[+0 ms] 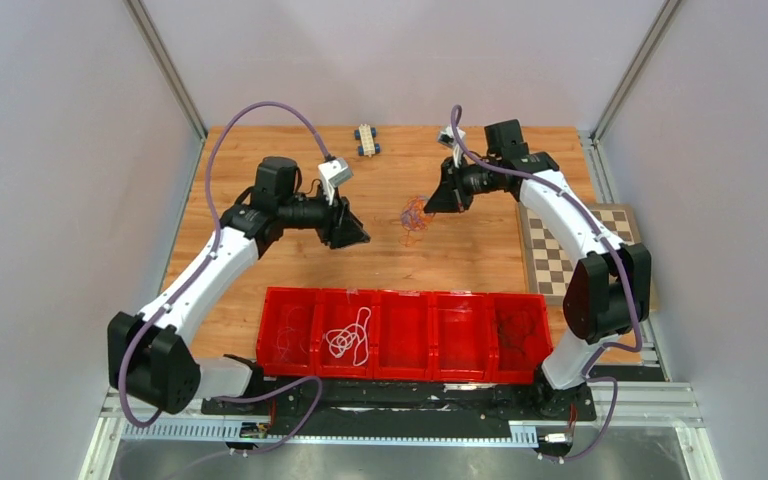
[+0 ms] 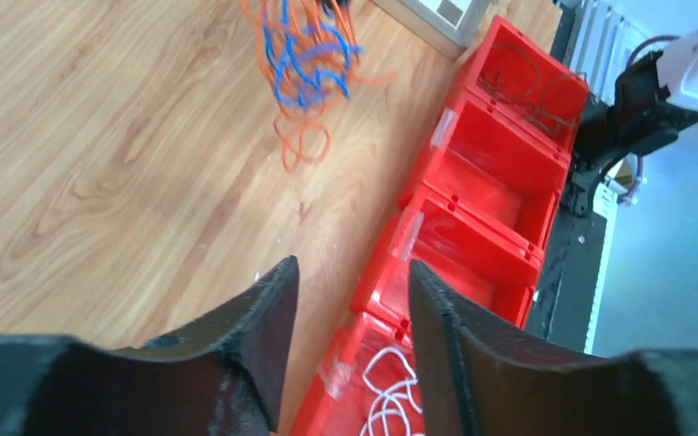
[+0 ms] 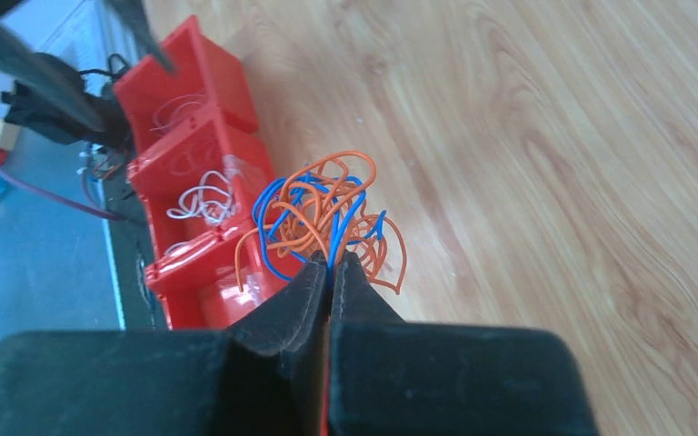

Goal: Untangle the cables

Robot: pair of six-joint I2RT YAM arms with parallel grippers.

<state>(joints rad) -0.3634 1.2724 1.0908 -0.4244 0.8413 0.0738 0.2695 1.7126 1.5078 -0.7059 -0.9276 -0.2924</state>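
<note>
Partly done, I judge: a white cable (image 1: 348, 335) and a dark cable (image 1: 518, 328) lie in separate compartments of the red bin (image 1: 397, 294). The orange and blue cables (image 3: 318, 213) are not yet separated. They hang knotted over mid-table, pinched in the closed right gripper (image 3: 330, 262). The left gripper (image 2: 350, 277) gapes empty.

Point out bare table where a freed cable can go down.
Bare wood lies between the cable tangle and the red bins, and between the tangle and the toy car. Crowded: around the right gripper, shut on the tangle.

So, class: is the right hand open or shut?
Shut on the cables: fingers of the right hand meet, pinching orange and blue strands.
</note>
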